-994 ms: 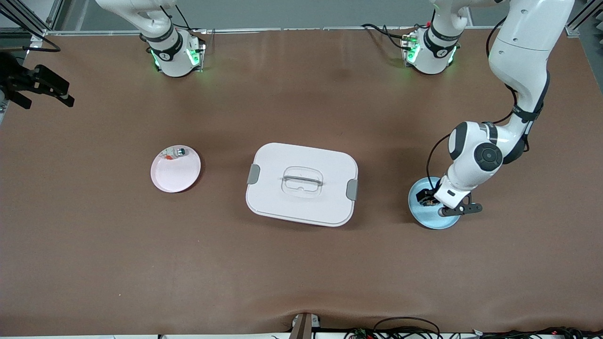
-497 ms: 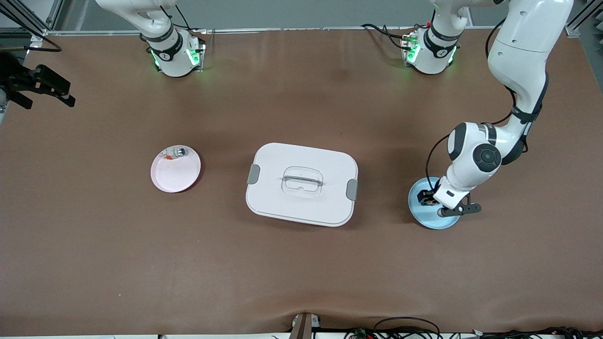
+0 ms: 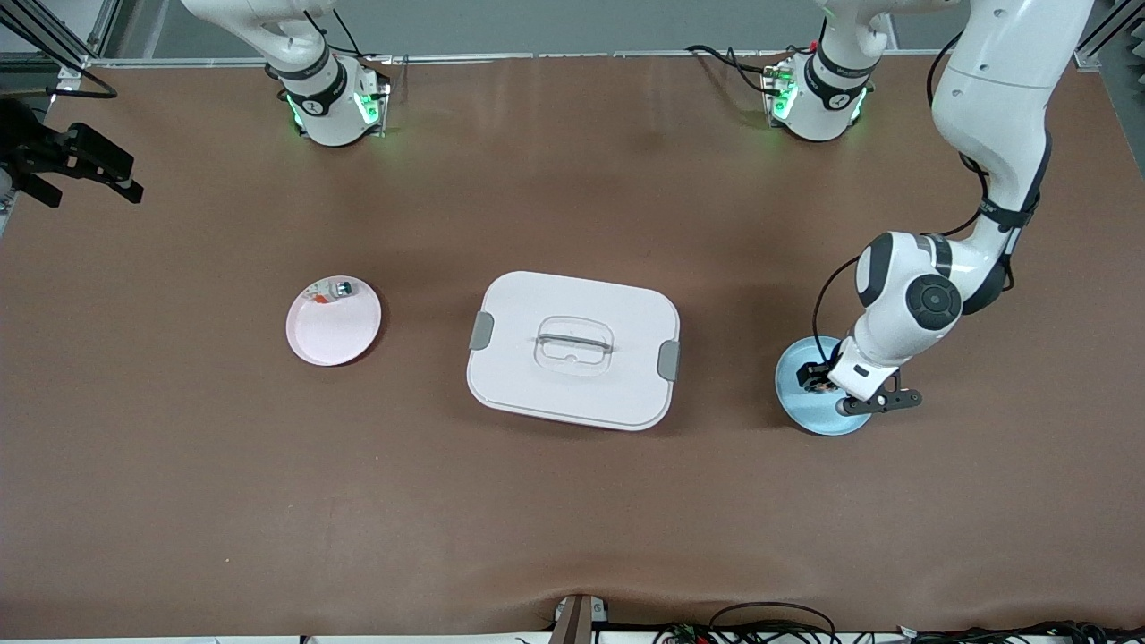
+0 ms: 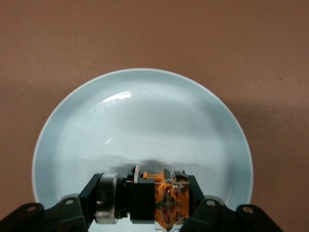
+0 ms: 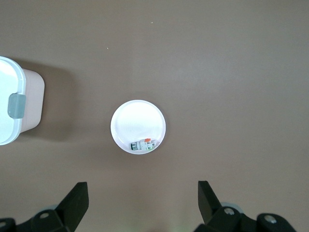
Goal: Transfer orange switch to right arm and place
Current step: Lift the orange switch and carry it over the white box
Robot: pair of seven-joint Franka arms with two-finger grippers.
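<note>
Orange switch (image 4: 161,199) sits pinched in the left gripper (image 4: 145,205) fingers, low over the blue plate (image 4: 145,121). Tiny, light, rigid, probably slippery: grip the black body. Right gripper (image 5: 142,203) waits spread open above the pink plate (image 5: 138,126).

No legible text or labels anywhere; perhaps tiny markings on the arm bases (image 3: 329,100), unreadable.
</note>
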